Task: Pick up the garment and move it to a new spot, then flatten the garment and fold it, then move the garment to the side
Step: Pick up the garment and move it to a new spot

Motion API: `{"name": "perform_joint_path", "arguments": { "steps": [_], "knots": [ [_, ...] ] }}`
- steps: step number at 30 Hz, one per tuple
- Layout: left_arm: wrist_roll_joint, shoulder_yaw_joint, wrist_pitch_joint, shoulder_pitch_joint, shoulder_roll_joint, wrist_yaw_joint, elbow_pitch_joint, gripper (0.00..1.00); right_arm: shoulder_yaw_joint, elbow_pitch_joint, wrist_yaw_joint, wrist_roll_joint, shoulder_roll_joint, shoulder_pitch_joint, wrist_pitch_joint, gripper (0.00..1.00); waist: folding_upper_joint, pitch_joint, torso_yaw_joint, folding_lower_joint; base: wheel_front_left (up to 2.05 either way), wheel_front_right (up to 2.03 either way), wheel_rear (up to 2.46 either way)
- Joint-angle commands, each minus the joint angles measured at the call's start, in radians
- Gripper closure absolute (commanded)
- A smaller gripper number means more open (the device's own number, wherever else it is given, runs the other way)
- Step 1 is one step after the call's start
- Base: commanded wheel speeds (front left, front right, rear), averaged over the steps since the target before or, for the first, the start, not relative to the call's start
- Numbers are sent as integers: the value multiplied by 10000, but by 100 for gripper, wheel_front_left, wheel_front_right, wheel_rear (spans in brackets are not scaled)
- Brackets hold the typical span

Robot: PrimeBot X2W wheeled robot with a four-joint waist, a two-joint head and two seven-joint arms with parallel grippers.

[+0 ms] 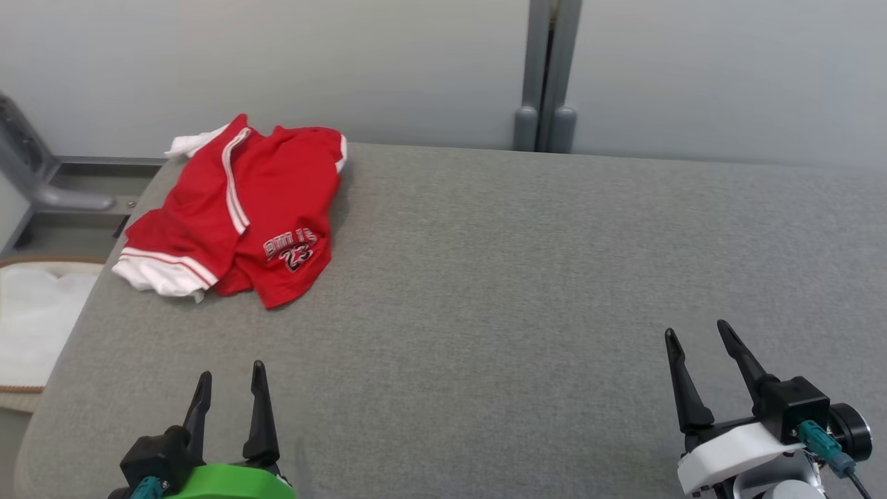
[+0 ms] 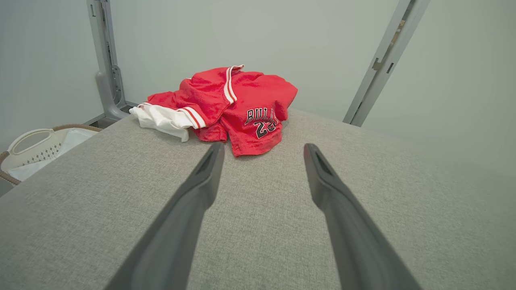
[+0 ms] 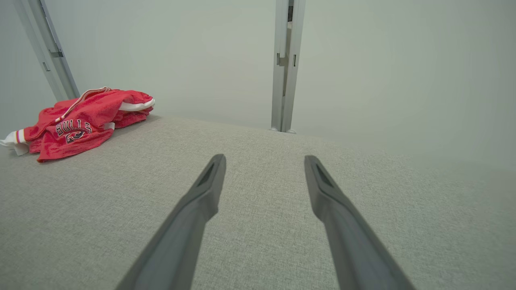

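Two claws, head view: the left claw (image 1: 231, 369) on its green base sits at the lower left, the right claw (image 1: 696, 328) on its white base at the lower right. Each has its dark fingers (image 1: 262, 409) spread apart with nothing between them, above bare grey cloth.
Garment, head view: the red garment (image 1: 256, 208), with white trim and white stripes, lies rumpled on the far left corner of the grey desk (image 1: 520, 277). It is ahead of the left claw and well apart from both claws.
Surroundings, head view: a pale basket (image 1: 28, 326) with a brown rim stands beside the desk's left edge, lower than its top. A grey post (image 1: 547, 76) runs up the pale wall (image 1: 346, 62) behind the desk.
Left claw, left wrist view: both fingers stand wide, gripping nothing, their tips over the desk cloth.
Garment, left wrist view: it lies ahead of the fingertips, not touching them, a little left of the gap. Black lettering "BULLS" over "23" faces the camera, and a white cuff sticks out on its left side.
Basket, left wrist view: at the left edge, below the desk's rim, with its handle hole showing.
Right claw, right wrist view: fingers equally wide and empty, over bare desk.
Garment, right wrist view: far off at the left, by the desk's far edge, well apart from the fingers.
Post, right wrist view: straight ahead past the fingertips, against the wall.
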Motion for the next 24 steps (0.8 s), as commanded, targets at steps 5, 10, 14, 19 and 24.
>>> {"name": "perform_joint_path", "arguments": {
  "steps": [5,10,14,19,24],
  "knots": [
    [144,262,-4,178,55,-45,-102,0,133,47,-3,164,-39,-40,-35,0,-1,-137,1807,0,0,0,0],
    [189,367,-4,163,55,-107,-151,0,184,80,-3,199,-42,-84,-33,0,-1,-132,2249,0,0,0,0],
    [209,418,-4,135,55,-121,-173,0,187,100,-3,223,-42,-98,-33,0,-1,-122,2366,0,0,0,0],
    [289,624,-5,113,55,-130,-271,0,214,115,-3,246,-44,-99,-33,0,-1,-127,2339,0,0,0,0],
    [478,917,-3,-182,57,-224,-639,0,133,91,-3,172,-44,-109,-33,0,-1,-72,2195,0,0,0,0]
  ]
}}
